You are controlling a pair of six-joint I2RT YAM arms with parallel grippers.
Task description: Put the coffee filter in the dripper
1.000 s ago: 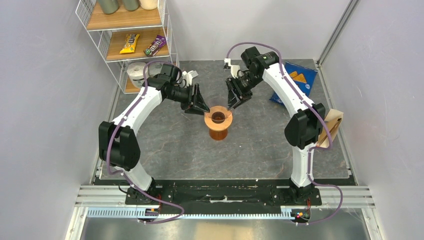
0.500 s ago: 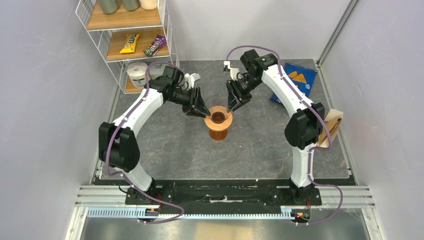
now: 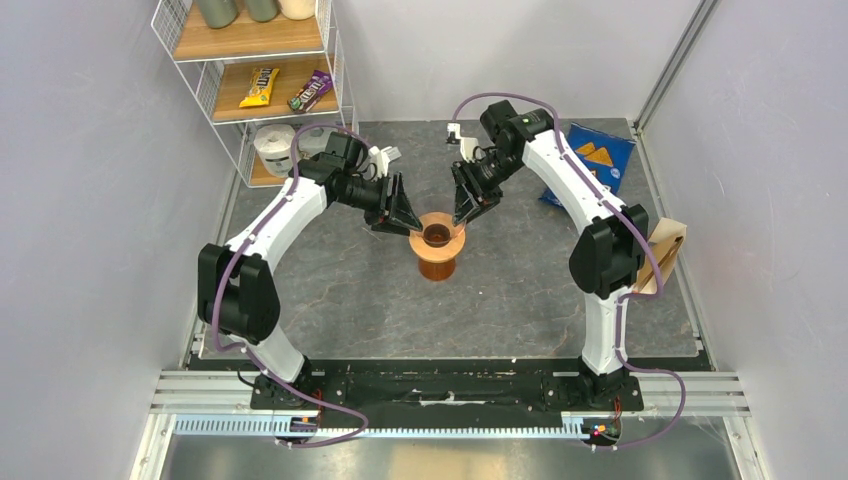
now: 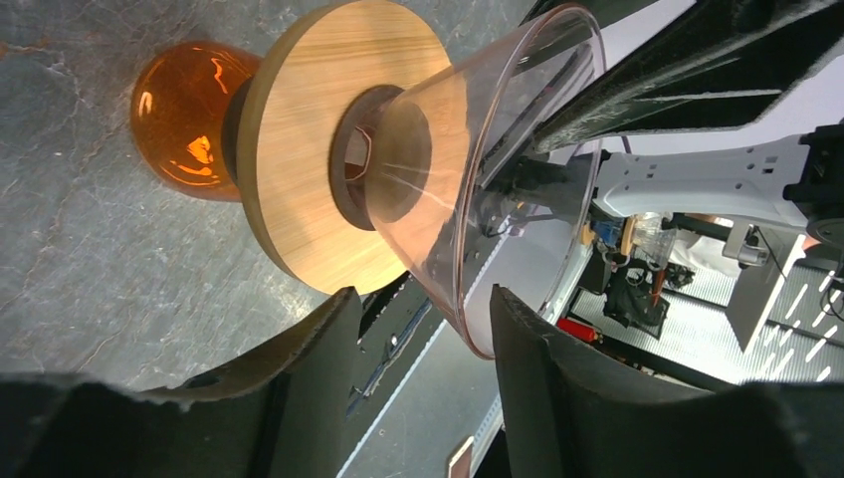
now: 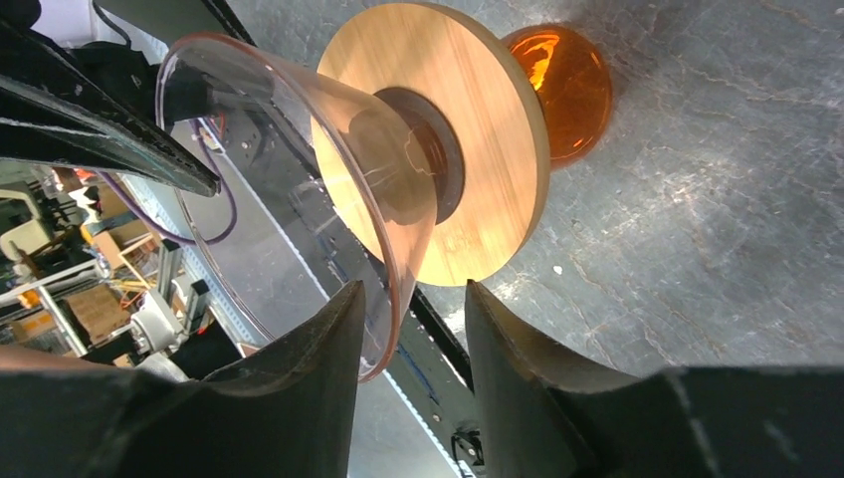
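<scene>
The dripper [image 3: 437, 243] stands on the tabletop [image 3: 400, 310]. The left claw [image 3: 409, 225] and right claw [image 3: 463, 217] are each half open around its clear rim. Touching it? Too hard to see.

The dripper [image 3: 437, 246] stands on the table [image 3: 520, 300]. The left gripper [image 3: 407, 220] sits just left of its rim, the right gripper [image 3: 464, 212] just right. A bag [image 3: 592, 160] lies behind and right of the dripper, and a paper roll [image 3: 270, 148] behind and left, in a rack [image 3: 215, 75].

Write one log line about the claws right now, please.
left claw: open, astride dripper rim | right claw: open, astride same rim | dripper: upright, no filter inside
</scene>
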